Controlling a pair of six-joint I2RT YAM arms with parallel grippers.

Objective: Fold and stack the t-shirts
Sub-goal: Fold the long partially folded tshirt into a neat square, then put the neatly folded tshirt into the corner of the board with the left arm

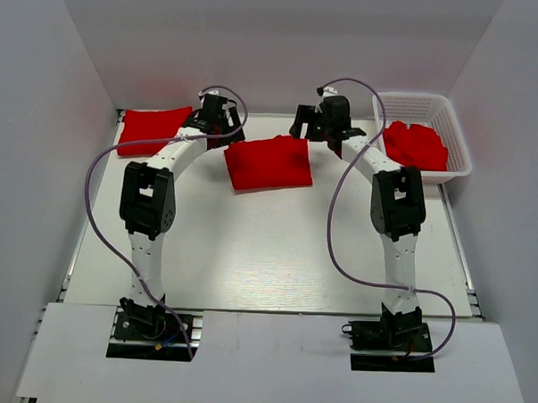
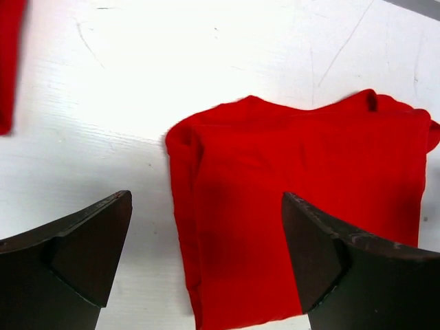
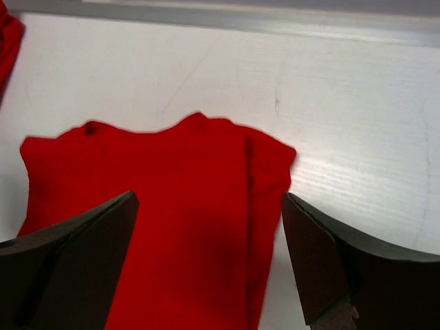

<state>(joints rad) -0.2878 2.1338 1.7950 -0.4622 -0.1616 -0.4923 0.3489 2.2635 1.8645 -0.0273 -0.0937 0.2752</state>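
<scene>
A folded red t-shirt (image 1: 269, 164) lies flat at the table's far middle. It also shows in the left wrist view (image 2: 295, 206) and in the right wrist view (image 3: 158, 220). My left gripper (image 1: 221, 119) is open and empty above its far left corner; in its own view (image 2: 206, 254) the jaws straddle the shirt's left edge. My right gripper (image 1: 310, 123) is open and empty above its far right corner; in its own view (image 3: 210, 258) the jaws straddle the right edge. Another folded red t-shirt (image 1: 151, 130) lies at the far left. Crumpled red t-shirts (image 1: 416, 145) lie in the basket.
A white lattice basket (image 1: 461, 143) stands at the far right of the table. White walls close in the left, right and back. The table's near half (image 1: 267, 255) shows bare white surface between the two arms.
</scene>
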